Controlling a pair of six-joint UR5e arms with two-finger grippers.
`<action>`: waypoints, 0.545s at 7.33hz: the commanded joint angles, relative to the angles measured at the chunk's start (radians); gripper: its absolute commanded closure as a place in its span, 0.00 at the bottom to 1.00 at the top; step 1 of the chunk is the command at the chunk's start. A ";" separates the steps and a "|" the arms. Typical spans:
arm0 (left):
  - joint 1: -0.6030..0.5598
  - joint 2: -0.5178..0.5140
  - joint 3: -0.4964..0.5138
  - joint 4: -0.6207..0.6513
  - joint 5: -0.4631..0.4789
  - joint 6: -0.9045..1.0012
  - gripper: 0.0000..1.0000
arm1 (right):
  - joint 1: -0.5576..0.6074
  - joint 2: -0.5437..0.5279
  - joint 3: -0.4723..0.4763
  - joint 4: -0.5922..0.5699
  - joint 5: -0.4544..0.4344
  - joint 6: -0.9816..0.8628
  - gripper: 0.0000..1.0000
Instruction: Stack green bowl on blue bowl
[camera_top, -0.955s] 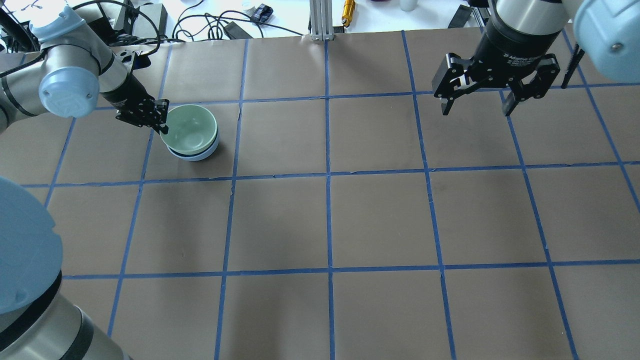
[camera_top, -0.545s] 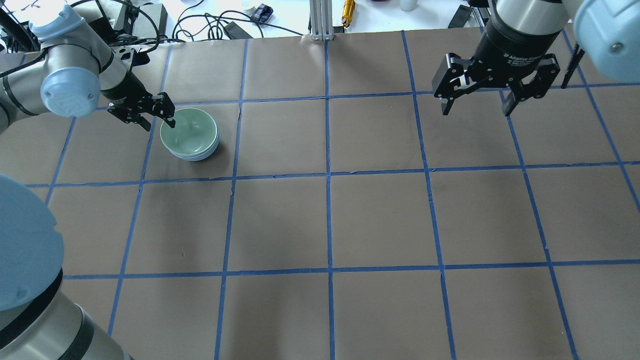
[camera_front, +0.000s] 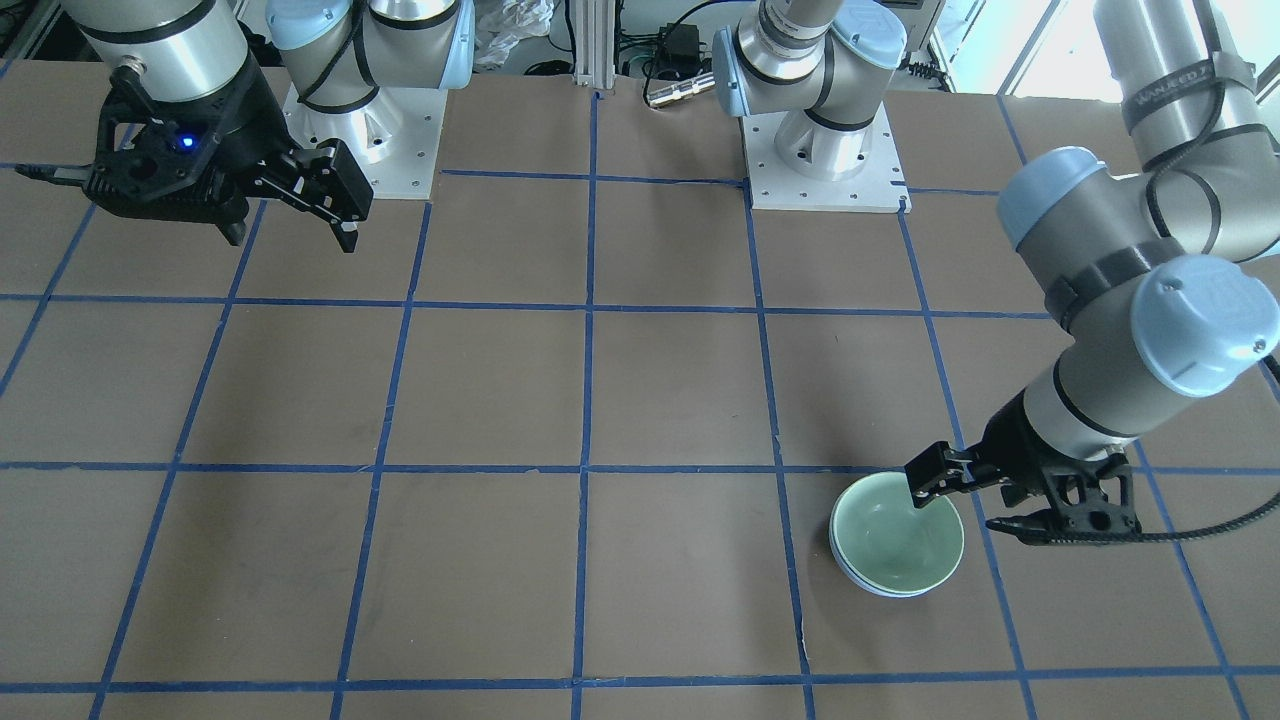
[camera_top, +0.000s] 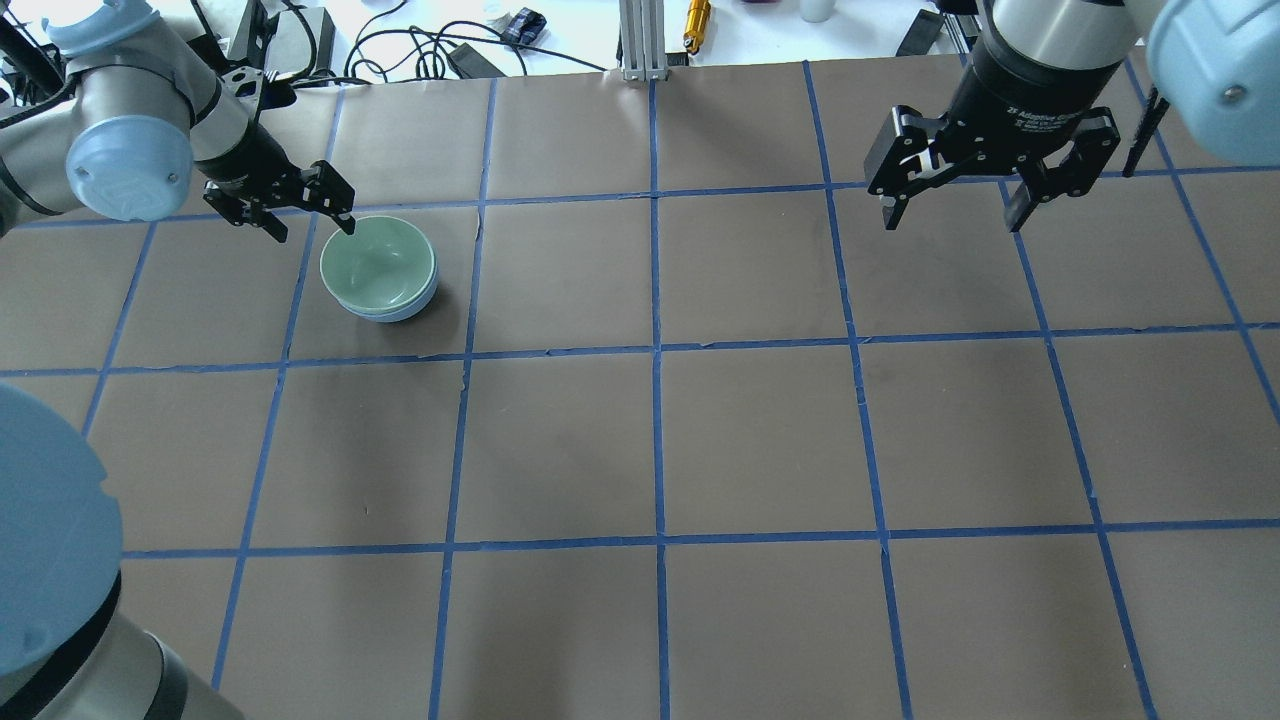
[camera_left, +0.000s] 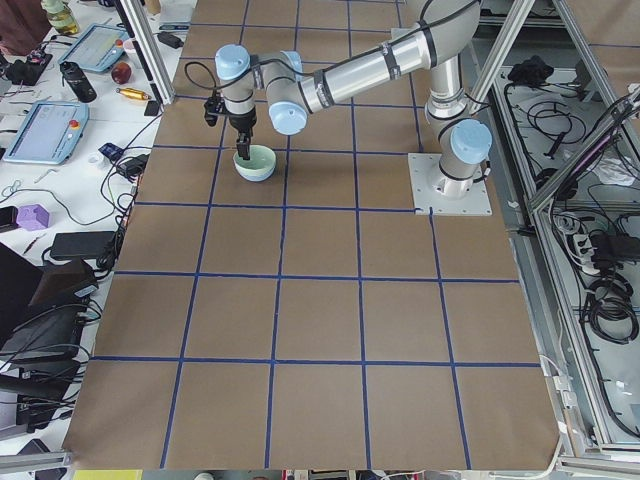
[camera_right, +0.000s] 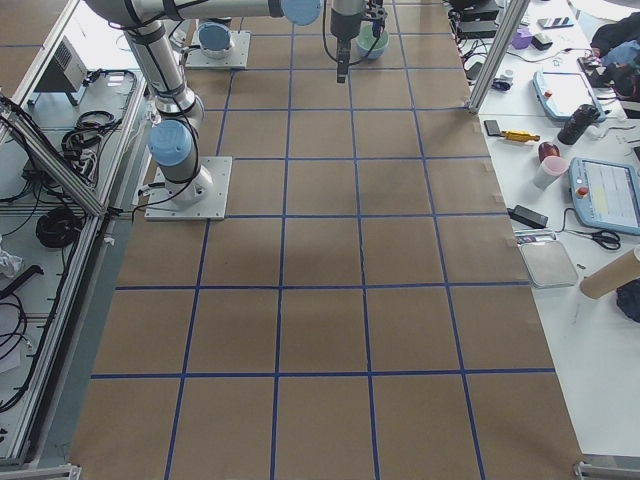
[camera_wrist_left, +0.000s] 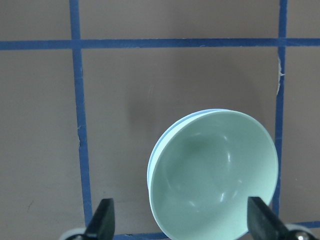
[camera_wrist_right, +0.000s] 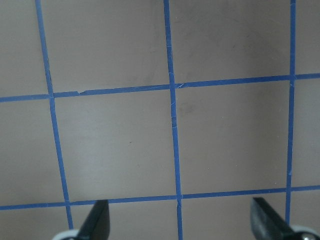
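Note:
The green bowl (camera_top: 378, 262) sits nested inside the blue bowl (camera_top: 397, 312) on the table's far left; only a thin rim of the blue bowl shows under it. Both also show in the front view, the green bowl (camera_front: 893, 535) over the blue bowl (camera_front: 880, 589), and in the left wrist view, green bowl (camera_wrist_left: 215, 175) and blue bowl (camera_wrist_left: 152, 165). My left gripper (camera_top: 312, 228) is open and empty, raised just behind and left of the bowls' rim. My right gripper (camera_top: 950, 215) is open and empty, high over the far right of the table.
An aluminium post (camera_top: 640, 40), a yellow tool (camera_top: 697, 20) and cables (camera_top: 420, 45) lie beyond the table's back edge. The two arm bases (camera_front: 825, 160) stand at the robot's side. Blue tape lines grid the brown table (camera_top: 760, 440).
My left gripper let go of the green bowl's rim, opened, and drew back and up to the left. The green bowl settled level into the blue bowl. The right arm has not moved.

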 joint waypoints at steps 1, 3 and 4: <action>-0.106 0.119 -0.016 -0.107 0.017 -0.168 0.00 | 0.000 0.000 0.002 0.001 0.000 0.000 0.00; -0.122 0.235 -0.002 -0.269 0.008 -0.199 0.00 | 0.000 0.000 0.002 0.001 0.000 0.000 0.00; -0.142 0.288 -0.010 -0.281 0.011 -0.215 0.00 | 0.000 0.000 0.002 0.001 0.000 0.000 0.00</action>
